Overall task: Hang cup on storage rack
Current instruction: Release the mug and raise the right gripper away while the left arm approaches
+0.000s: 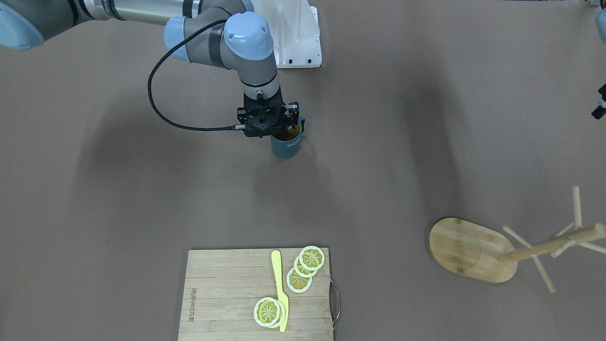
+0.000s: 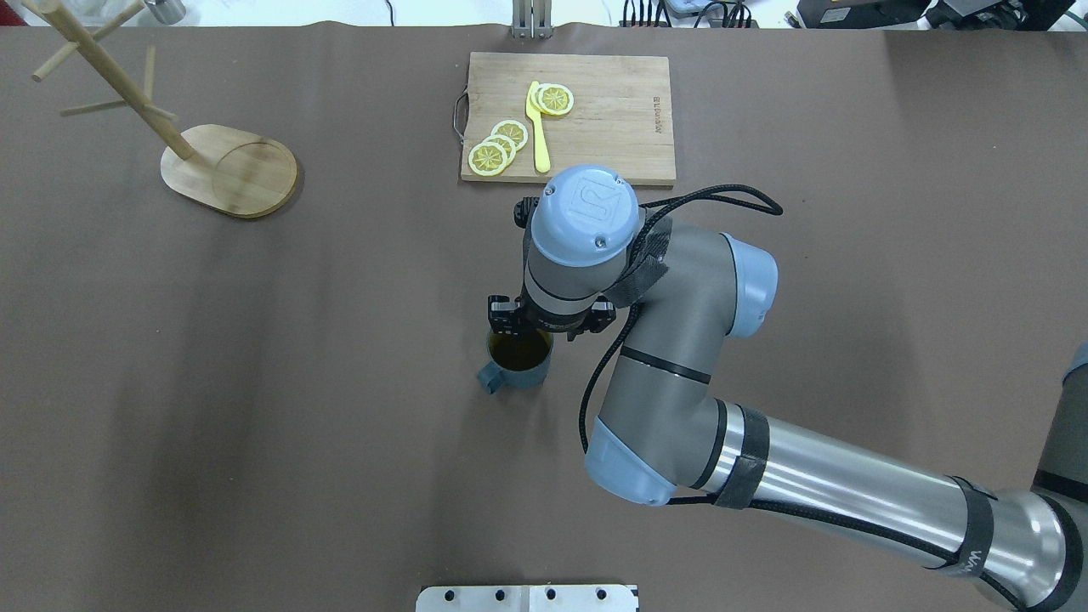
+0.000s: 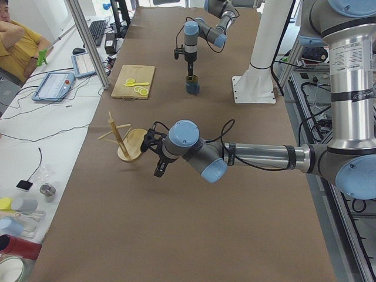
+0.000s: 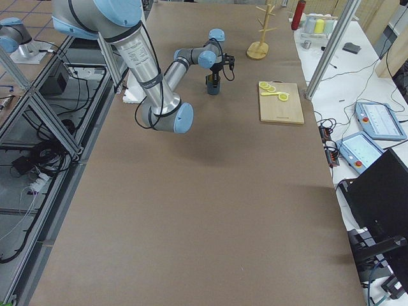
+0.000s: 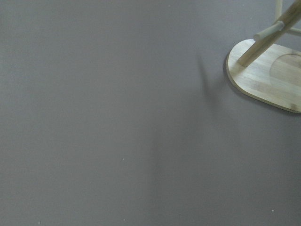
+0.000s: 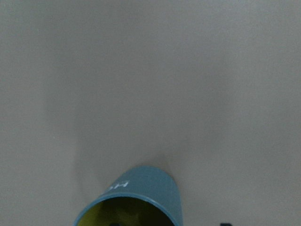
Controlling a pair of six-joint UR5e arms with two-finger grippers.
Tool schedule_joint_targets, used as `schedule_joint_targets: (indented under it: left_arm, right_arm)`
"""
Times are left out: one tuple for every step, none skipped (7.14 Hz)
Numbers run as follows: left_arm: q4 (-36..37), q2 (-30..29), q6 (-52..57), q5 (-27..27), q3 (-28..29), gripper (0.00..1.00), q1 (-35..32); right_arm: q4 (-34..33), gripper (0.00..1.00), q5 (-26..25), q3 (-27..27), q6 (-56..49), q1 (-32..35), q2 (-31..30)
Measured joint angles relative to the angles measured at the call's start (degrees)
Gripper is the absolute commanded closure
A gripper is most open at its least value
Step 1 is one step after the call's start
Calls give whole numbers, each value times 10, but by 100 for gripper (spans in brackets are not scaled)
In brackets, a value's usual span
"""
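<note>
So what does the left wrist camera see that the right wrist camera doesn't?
Only the left wrist camera shows the light bamboo mug tree: its oval base, the bottom of its post and part of a peg. Only the right wrist camera shows the dark teal-blue mug, with white letters on its side and a yellowish inside. Both show the plain brown table cover.
</note>
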Motion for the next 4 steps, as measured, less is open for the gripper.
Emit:
schedule_joint_targets:
  left_arm:
    - [-40,-28,-38,0,0,9,32]
    - [-60,-68,-73,-1,-2,2,70]
    - [-71,-107,-101,-1,-8,2,113]
    - [-84,-144,-135,12,-16,2,160]
  right_arm:
    - [-1,0,6,25,-2,17,-16]
    - [0,0,22,52,-7,45,-46]
    - [2,0,45,72,-23,83,-80]
    - [2,0,69,81,-65,126,-111]
